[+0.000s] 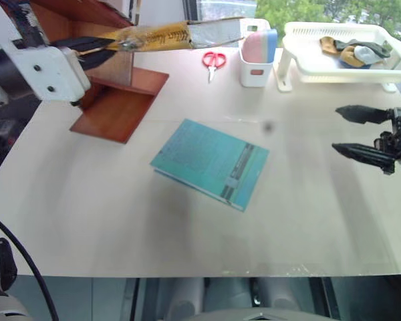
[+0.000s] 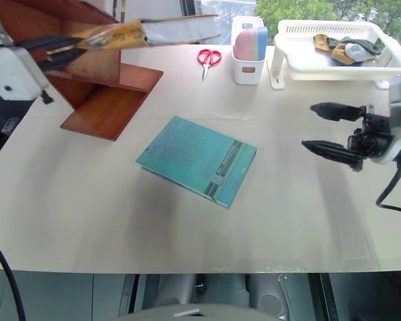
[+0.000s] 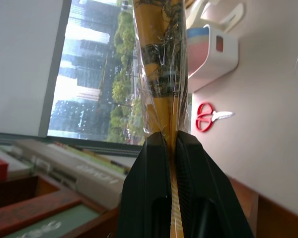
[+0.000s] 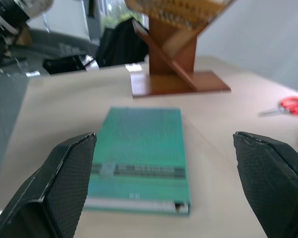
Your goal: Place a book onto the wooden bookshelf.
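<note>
My left gripper (image 1: 115, 45) is shut on the yellow-orange book (image 1: 157, 35) and holds it flat in the air at the far left. The book's free end reaches toward the middle of the table, above the reddish-brown wooden bookshelf (image 1: 117, 100). In the left wrist view both black fingers (image 3: 149, 178) clamp the plastic-wrapped book (image 3: 159, 64) edge-on. My right gripper (image 2: 321, 128) hovers open over the right side of the table, nothing between its fingers. In the right wrist view it points toward the bookshelf (image 4: 171, 67).
A thin teal-blue book (image 1: 210, 162) lies flat in the middle of the table. Red scissors (image 1: 214, 60) and a white holder (image 1: 256, 63) with pink and blue items stand at the back. A white tray (image 1: 301, 63) with cloths sits back right.
</note>
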Robot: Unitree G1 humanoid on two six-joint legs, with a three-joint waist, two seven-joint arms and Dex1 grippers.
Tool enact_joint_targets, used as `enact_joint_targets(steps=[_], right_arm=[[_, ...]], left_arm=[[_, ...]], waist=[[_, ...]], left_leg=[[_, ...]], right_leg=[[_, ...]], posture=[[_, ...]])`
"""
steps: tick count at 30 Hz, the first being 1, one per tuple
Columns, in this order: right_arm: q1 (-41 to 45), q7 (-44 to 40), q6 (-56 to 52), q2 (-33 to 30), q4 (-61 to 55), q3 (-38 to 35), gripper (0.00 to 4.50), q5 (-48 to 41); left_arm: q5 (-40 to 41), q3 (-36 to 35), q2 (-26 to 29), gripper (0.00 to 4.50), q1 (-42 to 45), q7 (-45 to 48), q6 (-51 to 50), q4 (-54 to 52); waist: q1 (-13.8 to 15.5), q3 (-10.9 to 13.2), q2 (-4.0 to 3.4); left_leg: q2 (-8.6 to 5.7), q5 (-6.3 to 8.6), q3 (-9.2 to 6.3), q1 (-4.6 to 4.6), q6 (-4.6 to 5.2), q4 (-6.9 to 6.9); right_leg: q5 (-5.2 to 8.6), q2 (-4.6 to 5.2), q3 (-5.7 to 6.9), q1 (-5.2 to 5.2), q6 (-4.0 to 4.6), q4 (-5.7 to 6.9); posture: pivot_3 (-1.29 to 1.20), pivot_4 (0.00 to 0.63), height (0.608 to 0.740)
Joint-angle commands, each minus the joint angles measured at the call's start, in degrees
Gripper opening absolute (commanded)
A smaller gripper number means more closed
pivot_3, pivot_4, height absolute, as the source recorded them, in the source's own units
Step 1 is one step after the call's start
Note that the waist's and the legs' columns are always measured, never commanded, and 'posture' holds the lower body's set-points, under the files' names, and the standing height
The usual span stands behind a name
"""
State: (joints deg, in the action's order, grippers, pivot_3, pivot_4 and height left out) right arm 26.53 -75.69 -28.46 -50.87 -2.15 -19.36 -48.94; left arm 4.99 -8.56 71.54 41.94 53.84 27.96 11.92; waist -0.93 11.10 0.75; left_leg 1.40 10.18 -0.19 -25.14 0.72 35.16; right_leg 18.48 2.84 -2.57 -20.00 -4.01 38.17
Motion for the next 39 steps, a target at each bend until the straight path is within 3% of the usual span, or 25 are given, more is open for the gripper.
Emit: enact_joint_targets(steps=[1,7,11,16,23,27,29,30,31,32,37,38,39], right_arm=[[2.11,-0.46,-2.98,-0.03,-0.33,-3.07,4.50,-4.98],[4.99,-1.72,-7.26,-0.94,1.45,-3.34,4.50,-8.25],[6.07,-2.21,-7.09,-0.44,2.14,-2.44,4.50,-7.32],[7.27,-2.05,-7.19,0.12,2.53,-2.41,4.50,-7.51],[6.48,-1.15,-7.11,0.52,1.04,-3.32,4.50,-7.58],[4.46,-0.08,-7.50,0.13,-0.79,-5.05,4.50,-8.22],[3.58,0.32,-7.48,0.23,-1.52,-5.41,4.50,-8.39],[3.19,0.54,-7.46,0.28,-1.86,-5.56,4.50,-8.49],[2.95,0.70,-7.43,0.34,-2.04,-5.64,4.50,-8.52],[2.86,0.84,-7.39,0.43,-2.08,-5.70,4.50,-8.49],[3.09,1.06,-7.01,0.75,-1.66,-5.32,4.50,-8.16],[3.23,1.06,-6.95,0.81,-1.54,-5.18,4.50,-8.09],[3.41,1.05,-6.92,0.87,-1.44,-5.02,4.50,-8.06]], left_arm=[[-0.52,-3.03,4.61,0.01,3.57,1.40,3.05,4.12],[0.92,-1.86,9.07,0.01,5.58,7.37,5.68,10.61],[-2.50,-0.91,10.29,0.01,5.75,7.39,10.55,18.03],[-12.16,4.09,8.32,0.01,12.41,1.15,18.05,30.67],[-25.04,12.43,4.18,0.01,22.36,-9.24,24.87,46.49],[-25.61,13.75,2.76,0.01,25.54,-10.53,25.46,50.54],[-27.06,14.67,2.70,1.08,26.55,-11.35,25.29,51.44],[-28.51,15.41,2.88,1.21,27.04,-12.75,24.86,51.70],[-30.02,16.18,3.09,1.87,27.47,-14.35,24.35,51.89],[-31.50,16.97,3.37,1.94,27.88,-15.95,23.73,52.20],[-36.57,19.70,4.68,4.12,28.96,-21.59,21.17,53.81],[-37.24,20.12,4.88,4.48,29.05,-22.53,20.92,54.03],[-37.74,20.43,5.07,4.48,29.08,-23.35,20.77,54.17]], waist=[[0.00,0.00,0.00],[0.10,0.01,0.00],[0.01,0.01,0.00],[-0.01,0.01,0.01],[0.17,0.01,0.01],[-0.07,0.01,0.01],[-0.17,0.01,0.01],[-0.21,0.01,0.01],[-0.20,0.01,0.01],[-0.17,0.01,0.01],[-0.16,0.00,0.02],[-0.16,0.00,0.02],[-0.15,0.00,0.02]], left_leg=[[-0.01,0.00,0.00,0.00,0.00,0.00],[0.00,0.00,0.00,0.00,0.01,0.04],[0.00,0.00,0.07,0.00,0.01,0.07],[-0.04,-0.01,0.25,-0.06,0.00,0.22],[-0.04,0.02,0.00,-0.89,0.06,0.99],[-0.03,0.03,-0.03,-0.98,0.07,1.09],[-0.01,0.00,0.14,-1.16,0.03,1.17],[-0.01,-0.01,0.15,-1.15,0.03,1.20],[-0.01,-0.01,0.15,-1.17,0.03,1.25],[-0.01,-0.01,0.14,-1.18,0.03,1.28],[-0.02,-0.01,0.14,-1.22,0.03,1.37],[-0.02,-0.01,0.14,-1.22,0.03,1.37],[-0.02,-0.01,0.13,-1.25,0.03,1.37]], right_leg=[[0.00,0.00,0.01,0.00,0.00,0.00],[0.01,0.01,0.02,-0.01,0.01,0.09],[0.01,0.00,-0.04,-0.13,0.01,0.27],[0.02,-0.06,-0.22,-0.42,0.00,0.68],[0.00,-0.13,-0.02,-0.88,-0.03,0.93],[0.00,-0.14,0.01,-1.01,-0.02,1.09],[0.01,-0.16,-0.19,-1.47,-0.01,1.67],[0.01,-0.16,-0.21,-1.48,-0.01,1.70],[0.01,-0.17,-0.21,-1.49,-0.01,1.73],[0.01,-0.17,-0.21,-1.49,-0.02,1.73],[0.00,-0.16,-0.22,-1.49,-0.03,1.76],[0.00,-0.16,-0.21,-1.51,-0.03,1.76],[0.00,-0.17,-0.22,-1.55,-0.03,1.78]], posture=[[0.00,0.150,0.740],[0.00,0.150,0.740],[0.00,0.150,0.740],[0.00,0.150,0.740],[0.00,0.150,0.740],[0.00,0.150,0.740],[0.00,0.150,0.740],[0.00,0.150,0.740],[0.00,0.150,0.740],[0.00,0.150,0.740],[0.00,0.150,0.740],[0.00,0.150,0.740],[0.00,0.150,0.740]])
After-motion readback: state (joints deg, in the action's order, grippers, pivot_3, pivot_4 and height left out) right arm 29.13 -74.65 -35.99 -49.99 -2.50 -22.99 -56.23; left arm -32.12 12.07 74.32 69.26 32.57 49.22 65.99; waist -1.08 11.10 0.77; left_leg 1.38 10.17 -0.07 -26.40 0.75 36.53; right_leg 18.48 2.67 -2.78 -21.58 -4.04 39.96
